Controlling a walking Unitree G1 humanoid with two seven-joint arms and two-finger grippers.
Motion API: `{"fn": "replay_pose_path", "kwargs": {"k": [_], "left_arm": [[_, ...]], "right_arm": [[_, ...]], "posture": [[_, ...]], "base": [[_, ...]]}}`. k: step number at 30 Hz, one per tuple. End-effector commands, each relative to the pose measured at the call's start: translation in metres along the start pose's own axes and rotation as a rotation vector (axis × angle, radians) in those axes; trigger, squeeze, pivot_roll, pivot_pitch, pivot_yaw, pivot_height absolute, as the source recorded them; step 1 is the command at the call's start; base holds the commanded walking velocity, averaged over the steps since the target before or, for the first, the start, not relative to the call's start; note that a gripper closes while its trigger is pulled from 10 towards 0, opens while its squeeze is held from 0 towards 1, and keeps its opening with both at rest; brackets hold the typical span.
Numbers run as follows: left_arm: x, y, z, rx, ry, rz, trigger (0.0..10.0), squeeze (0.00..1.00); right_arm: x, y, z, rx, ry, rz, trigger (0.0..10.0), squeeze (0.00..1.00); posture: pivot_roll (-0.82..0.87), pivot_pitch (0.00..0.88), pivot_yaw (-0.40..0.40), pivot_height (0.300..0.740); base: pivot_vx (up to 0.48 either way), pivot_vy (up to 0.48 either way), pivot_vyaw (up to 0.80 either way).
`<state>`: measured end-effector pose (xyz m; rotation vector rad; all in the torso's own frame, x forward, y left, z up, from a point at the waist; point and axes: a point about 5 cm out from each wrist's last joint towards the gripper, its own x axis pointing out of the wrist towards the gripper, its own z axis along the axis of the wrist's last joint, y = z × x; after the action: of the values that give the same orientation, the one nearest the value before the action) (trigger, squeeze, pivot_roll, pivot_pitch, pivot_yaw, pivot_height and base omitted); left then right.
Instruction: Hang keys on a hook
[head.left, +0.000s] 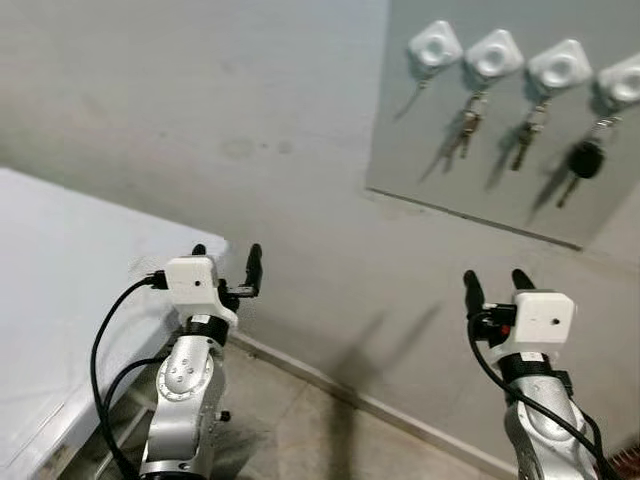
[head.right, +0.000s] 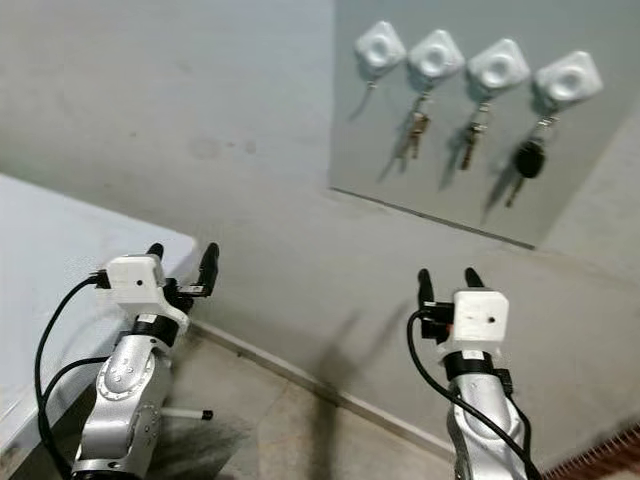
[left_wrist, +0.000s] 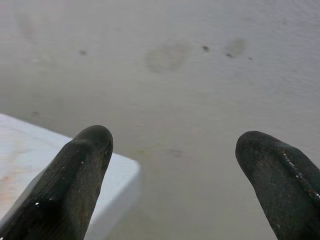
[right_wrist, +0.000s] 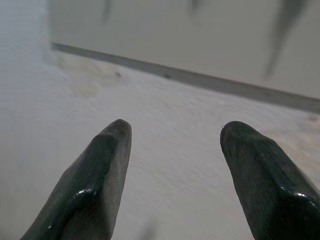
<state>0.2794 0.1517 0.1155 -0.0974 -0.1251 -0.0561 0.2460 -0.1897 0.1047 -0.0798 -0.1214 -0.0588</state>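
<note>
Left gripper (head.left: 227, 262): raised in front of the grey wall (head.left: 200, 120), its 2 black fingers spread wide apart, nothing between them and nothing touched.
Right gripper (head.left: 497, 282): raised below the panel, fingers likewise spread, empty, clear of the wall.
Panel (head.left: 440, 190): a lighter grey board fixed to the wall, upper right of the head views, above and well apart from both grippers.
Hooks: 4 white square hooks in a row along the top of the panel.
First hook (head.left: 434, 46): leftmost; a thin line hangs under it, too small to identify.
Second hook (head.left: 494, 54): carries a bunch of keys (head.left: 467, 127).
Third hook (head.left: 558, 67): carries a second key bunch (head.left: 526, 135).
Fourth hook (head.left: 622, 80): carries a black-headed car key (head.left: 583, 162).
Table (head.left: 60, 300): white top at lower left, its corner just beside the left gripper.
Floor (head.left: 300, 430): pale tiles between the 2 arms, meeting the wall at a skirting line.
Left wrist view: fingertips (left_wrist: 82, 165) apart, stained wall ahead, table corner (left_wrist: 125, 175) below.
Right wrist view: fingertips (right_wrist: 107, 150) apart, lower edge of the panel (right_wrist: 200, 30) ahead, with blurred shadows of the hanging items.
</note>
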Motion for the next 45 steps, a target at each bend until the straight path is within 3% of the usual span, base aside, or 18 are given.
{"fn": "replay_pose_path", "kwargs": {"k": [1,19,45], "left_arm": [[0.0017,-0.0027,0.0042,-0.012,-0.010,-0.006,10.0,0.00],[0.0039,0.0041,0.0078,-0.014,-0.014,0.018,10.0,0.00],[0.0019,0.0019,0.0089,-0.030,-0.010,0.012,10.0,0.00]], "right_arm": [[0.0000,-0.0004,-0.0003,-0.006,-0.001,0.000,10.0,0.00],[-0.0004,-0.0010,-0.0003,-0.012,0.003,0.019,10.0,0.00],[0.0009,-0.0014,0.0021,-0.013,-0.002,0.034,10.0,0.00]], "posture": [[-0.04,0.000,0.013,0.740],[-0.04,0.000,0.004,0.740],[-0.03,0.000,-0.008,0.740]], "base": [[0.000,0.000,0.80],[0.000,0.000,0.80],[0.000,0.000,0.80]]}}
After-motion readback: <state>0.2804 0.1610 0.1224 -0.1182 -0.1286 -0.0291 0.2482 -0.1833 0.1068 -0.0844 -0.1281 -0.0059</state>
